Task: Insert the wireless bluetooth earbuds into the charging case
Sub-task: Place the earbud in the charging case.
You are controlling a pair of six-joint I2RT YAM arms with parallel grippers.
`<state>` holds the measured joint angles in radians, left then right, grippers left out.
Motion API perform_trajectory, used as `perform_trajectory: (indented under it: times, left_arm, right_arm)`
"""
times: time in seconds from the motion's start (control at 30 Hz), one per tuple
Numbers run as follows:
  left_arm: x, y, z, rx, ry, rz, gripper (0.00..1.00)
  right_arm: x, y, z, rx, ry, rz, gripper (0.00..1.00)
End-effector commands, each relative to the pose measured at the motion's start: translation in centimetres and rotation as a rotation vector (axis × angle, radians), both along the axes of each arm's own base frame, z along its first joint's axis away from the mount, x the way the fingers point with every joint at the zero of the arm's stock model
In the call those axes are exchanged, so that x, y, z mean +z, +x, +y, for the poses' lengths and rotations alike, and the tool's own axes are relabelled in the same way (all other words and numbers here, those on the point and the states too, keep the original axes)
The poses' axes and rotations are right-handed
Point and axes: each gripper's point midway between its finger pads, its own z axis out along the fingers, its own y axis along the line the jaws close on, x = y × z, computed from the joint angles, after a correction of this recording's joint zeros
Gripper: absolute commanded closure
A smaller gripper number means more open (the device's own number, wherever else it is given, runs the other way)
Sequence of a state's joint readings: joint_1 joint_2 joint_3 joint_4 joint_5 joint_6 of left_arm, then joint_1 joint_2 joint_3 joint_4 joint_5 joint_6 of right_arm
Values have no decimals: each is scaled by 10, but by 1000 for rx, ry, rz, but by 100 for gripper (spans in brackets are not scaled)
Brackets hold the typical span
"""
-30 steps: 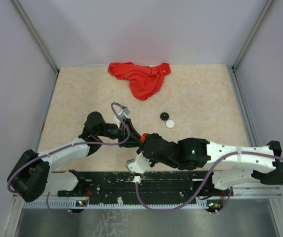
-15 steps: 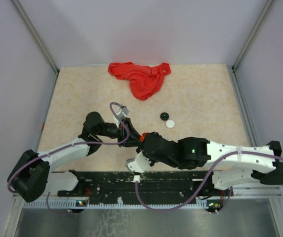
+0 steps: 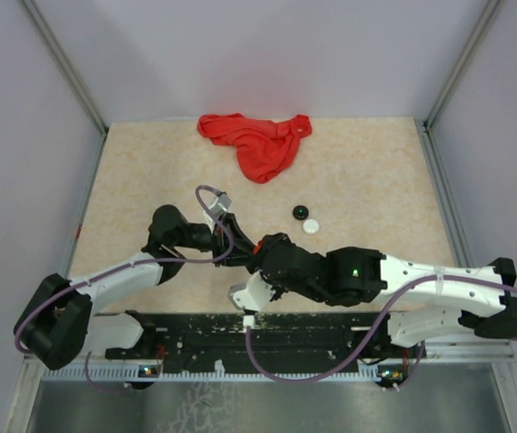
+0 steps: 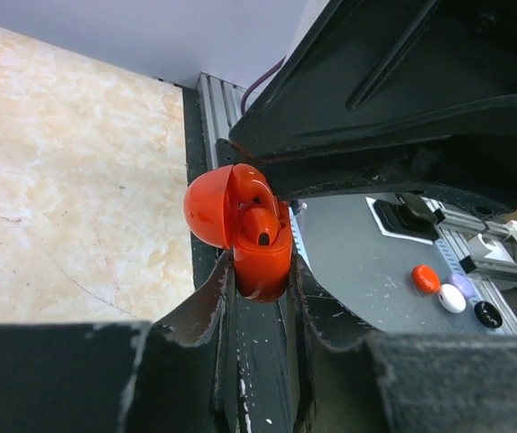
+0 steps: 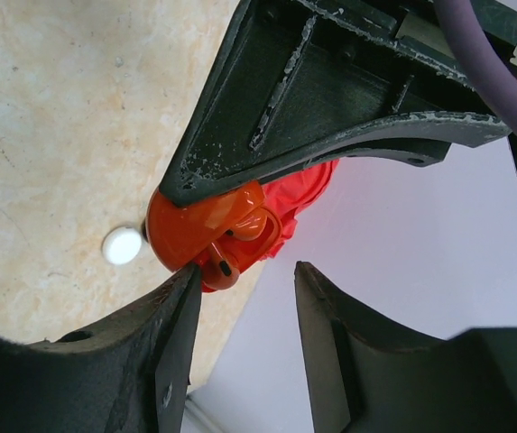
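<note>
My left gripper [image 4: 260, 271] is shut on the base of an orange-red charging case [image 4: 244, 236], whose lid stands open. A red earbud [image 4: 260, 227] sits in the case. In the right wrist view the charging case [image 5: 195, 225] lies just past my left finger, and a red earbud [image 5: 224, 267] with a dark spot shows at its lower edge. My right gripper [image 5: 247, 271] is open with nothing between its fingers. From above, both grippers meet at the case [image 3: 256, 244] over the table's near middle: left gripper [image 3: 240, 247], right gripper [image 3: 264, 250].
A crumpled red cloth [image 3: 256, 144] lies at the back of the table. A small round black piece [image 3: 300, 212] and a white one [image 3: 310, 226] sit right of centre. The near table edge and black rail [image 3: 267, 338] run below the arms.
My right gripper's jaws have spread apart beside the case. Both grippers and the case have drifted slightly left and away from the bases.
</note>
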<state>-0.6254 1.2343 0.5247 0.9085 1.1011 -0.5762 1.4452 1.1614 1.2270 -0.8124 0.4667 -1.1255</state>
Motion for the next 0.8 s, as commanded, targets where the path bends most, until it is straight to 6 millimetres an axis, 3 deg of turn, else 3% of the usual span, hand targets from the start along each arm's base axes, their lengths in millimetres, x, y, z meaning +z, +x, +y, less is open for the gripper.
perform_trajectory:
  times: [0.0,0.5,0.77]
  left_arm:
    - [21,10,4,57,-84,-104,99]
    - [14,15,9,108,-116,-172,99]
    - [5,32,13,218,-122,-236,99]
  right_arm:
    - [2,-6,7,23,15,49,52]
    - [13,-11,14,18,79,112,47]
    - [47,-9,26,-57,282,237,46]
